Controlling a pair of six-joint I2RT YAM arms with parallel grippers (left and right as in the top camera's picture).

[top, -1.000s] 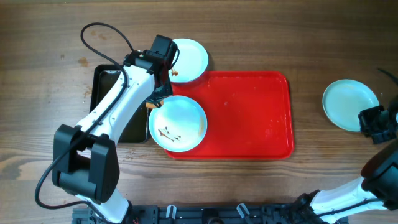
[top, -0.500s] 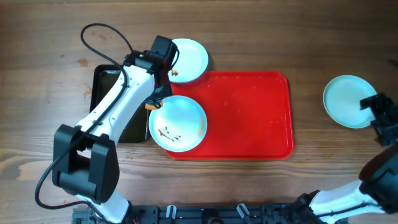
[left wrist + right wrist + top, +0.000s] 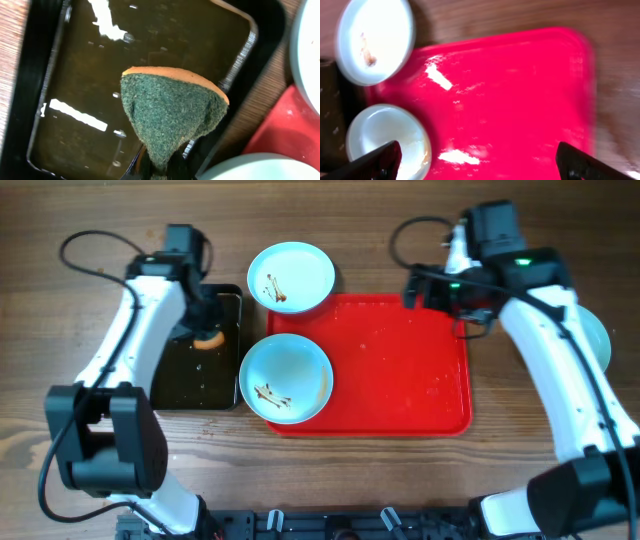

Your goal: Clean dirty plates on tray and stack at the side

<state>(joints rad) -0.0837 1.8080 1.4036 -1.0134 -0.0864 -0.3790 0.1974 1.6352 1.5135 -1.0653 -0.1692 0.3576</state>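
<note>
Three plates are in view from above. The first plate (image 3: 291,277), with brown smears, lies over the upper left corner of the red tray (image 3: 400,370). The second plate (image 3: 286,378), also smeared, sits on the left side of the red tray and reaches over its left rim. The third plate (image 3: 600,345) lies on the table well apart to the right, mostly hidden behind the right arm. The left gripper (image 3: 159,171) is closed on a sponge (image 3: 170,117), green face toward the camera, above the black tray (image 3: 45,65), which holds dark liquid. The right gripper (image 3: 477,151) hangs over the red tray with its fingers (image 3: 380,160) wide apart and nothing between them.
</note>
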